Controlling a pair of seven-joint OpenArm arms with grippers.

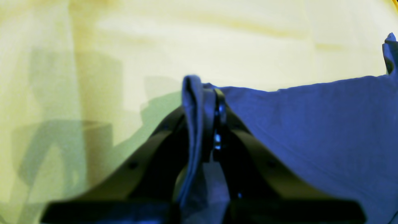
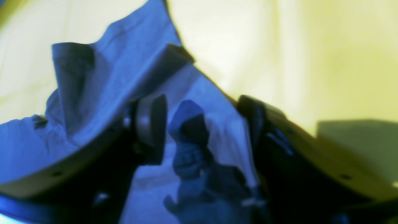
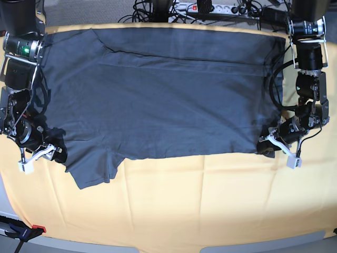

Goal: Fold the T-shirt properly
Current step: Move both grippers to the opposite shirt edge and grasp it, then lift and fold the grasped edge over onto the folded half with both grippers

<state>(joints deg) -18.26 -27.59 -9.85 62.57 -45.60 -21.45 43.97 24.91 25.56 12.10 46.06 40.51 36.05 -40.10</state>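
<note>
Currently, step in hand: both arms sit at the near corners of the T-shirt (image 3: 158, 95), apparently taking hold of its near edge for a first fold; nothing looks folded over yet.
T-shirt: spread wide across the yellow counter (image 3: 200, 211), collar not visible, one sleeve (image 3: 92, 166) sticking out toward the near edge on the base view's left.
Left gripper (image 1: 209, 116): jaws together, clamped on a bunched ridge of the T-shirt's corner (image 1: 196, 102); in the base view it sits at the garment's near corner on that view's right (image 3: 271, 143).
Right gripper (image 2: 202, 124): jaws apart, straddling a rumpled lump of fabric (image 2: 189, 140) without pinching it; in the base view it is just beside the sleeve (image 3: 45, 150).
Next move, as a judgement: the right jaws need to close on that lump so both corners are held, then the two arms should lift and carry the near edge evenly toward the far edge.
Risk: lifting with only one corner held would drag the cloth askew.
</note>
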